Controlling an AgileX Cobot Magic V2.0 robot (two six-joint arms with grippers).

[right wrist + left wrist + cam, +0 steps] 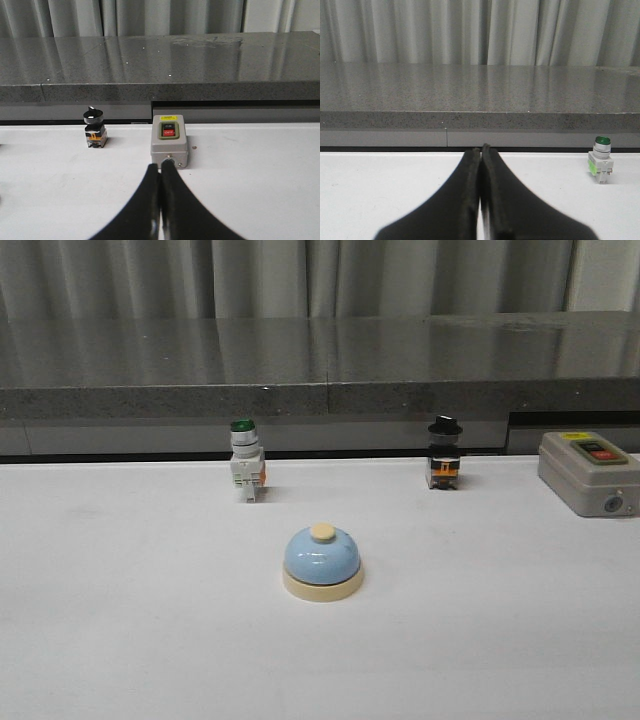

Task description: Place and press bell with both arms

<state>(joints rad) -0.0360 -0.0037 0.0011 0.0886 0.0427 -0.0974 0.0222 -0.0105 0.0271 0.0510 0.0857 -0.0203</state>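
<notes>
The bell (322,562), with a light-blue dome, cream base and cream button, stands upright at the middle of the white table (120,640) in the front view. Just a sliver of it shows at the left edge of the right wrist view. Neither arm shows in the front view. My left gripper (481,148) is shut and empty above the table, its tips pointing toward the grey ledge. My right gripper (160,167) is shut and empty, its tips just in front of the grey switch box (169,140).
A green-capped white push-button switch (245,460) (601,160) stands at the back left of the bell. A black-capped switch (444,453) (94,128) stands at the back right. The grey ON/OFF box (590,472) sits at the far right. A grey stone ledge (320,370) runs along the back.
</notes>
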